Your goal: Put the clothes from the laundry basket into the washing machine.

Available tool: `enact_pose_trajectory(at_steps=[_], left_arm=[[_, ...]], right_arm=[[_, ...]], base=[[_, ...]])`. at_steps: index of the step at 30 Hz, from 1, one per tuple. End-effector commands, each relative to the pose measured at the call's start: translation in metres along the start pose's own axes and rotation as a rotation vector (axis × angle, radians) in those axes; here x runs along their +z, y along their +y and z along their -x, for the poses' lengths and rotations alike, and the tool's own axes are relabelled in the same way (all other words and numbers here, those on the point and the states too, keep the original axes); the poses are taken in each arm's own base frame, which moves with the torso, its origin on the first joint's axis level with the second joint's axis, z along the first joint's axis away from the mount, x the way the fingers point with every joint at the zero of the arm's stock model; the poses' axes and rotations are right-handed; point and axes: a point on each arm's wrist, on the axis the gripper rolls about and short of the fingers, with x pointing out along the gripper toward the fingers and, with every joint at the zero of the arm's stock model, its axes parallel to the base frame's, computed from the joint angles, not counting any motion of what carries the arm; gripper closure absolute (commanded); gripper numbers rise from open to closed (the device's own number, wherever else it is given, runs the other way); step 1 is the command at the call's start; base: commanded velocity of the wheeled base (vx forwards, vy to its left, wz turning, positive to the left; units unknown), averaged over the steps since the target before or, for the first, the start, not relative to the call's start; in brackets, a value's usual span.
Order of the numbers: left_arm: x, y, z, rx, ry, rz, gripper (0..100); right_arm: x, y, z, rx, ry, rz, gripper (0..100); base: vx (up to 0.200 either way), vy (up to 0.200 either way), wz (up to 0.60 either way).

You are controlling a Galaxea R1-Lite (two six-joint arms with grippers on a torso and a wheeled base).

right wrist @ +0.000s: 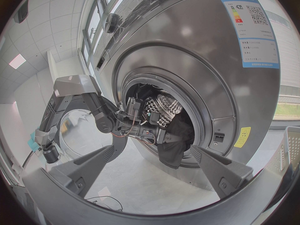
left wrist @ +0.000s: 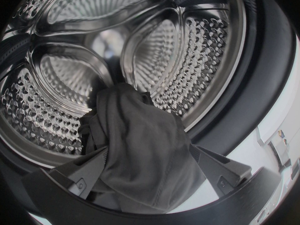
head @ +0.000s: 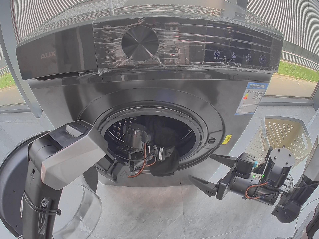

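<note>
The washing machine point(head: 149, 90) is taking up the centre of the head view, with its round door point(head: 76, 203) standing swung open at lower left. The left gripper point(head: 165, 155) is sitting inside the door opening at frame centre. In the left wrist view the left gripper point(left wrist: 148, 149) is showing its jaws standing wide apart, not clamping, with a dark garment point(left wrist: 140, 141) lying bunched between the two fingers point(left wrist: 90, 169) and touching both. The far end of the garment is reaching into the perforated steel drum point(left wrist: 62, 72); the near end is hanging out over the lower lip of the opening, seen as a dark fold at centre in the head view point(head: 166, 166) and at centre right in the right wrist view point(right wrist: 173, 150). The right gripper point(head: 201, 166) is hovering at lower right of the head view, outside the machine and below the opening, its jaws spread open and holding nothing; its own view point(right wrist: 151, 147) is confirming this. The cream laundry basket point(head: 282, 133) is standing on the grey floor point(head: 159, 209) at right, beside the machine and behind the right arm.
</note>
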Motion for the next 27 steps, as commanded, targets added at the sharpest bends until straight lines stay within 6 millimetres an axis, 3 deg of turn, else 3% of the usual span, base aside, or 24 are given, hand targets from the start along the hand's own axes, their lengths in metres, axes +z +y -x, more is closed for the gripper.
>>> enact_pose_trajectory(at_steps=[1,6,7,16,23,24,27], left_arm=[[-0.01,-0.003,0.002,-0.007,0.032,-0.005,0],[-0.026,-0.001,-0.008,-0.003,0.058,-0.008,0],[-0.026,0.0,-0.01,-0.001,0.054,-0.008,100],[-0.03,0.003,-0.017,0.009,0.033,-0.002,100],[0.007,0.016,-0.03,0.076,-0.138,0.018,100],[0.019,0.021,-0.035,0.109,-0.205,0.027,100],[0.029,0.027,-0.041,0.14,-0.265,0.034,100]], right_arm=[[-0.001,0.001,0.0,0.004,0.005,-0.001,0],[-0.001,0.001,-0.001,0.006,0.003,0.001,0],[0.0,0.001,0.0,0.006,0.002,0.001,0],[0.0,0.002,-0.001,0.009,0.0,0.001,0],[0.001,0.004,-0.001,0.016,-0.004,0.001,0],[0.001,0.004,-0.001,0.016,-0.007,0.002,0],[0.001,0.004,-0.001,0.016,-0.007,0.002,0]], base=[[0.0,0.0,0.0],[0.0,0.0,0.0],[0.0,0.0,0.0],[0.0,0.0,0.0],[0.0,0.0,0.0],[0.0,0.0,0.0],[0.0,0.0,0.0]])
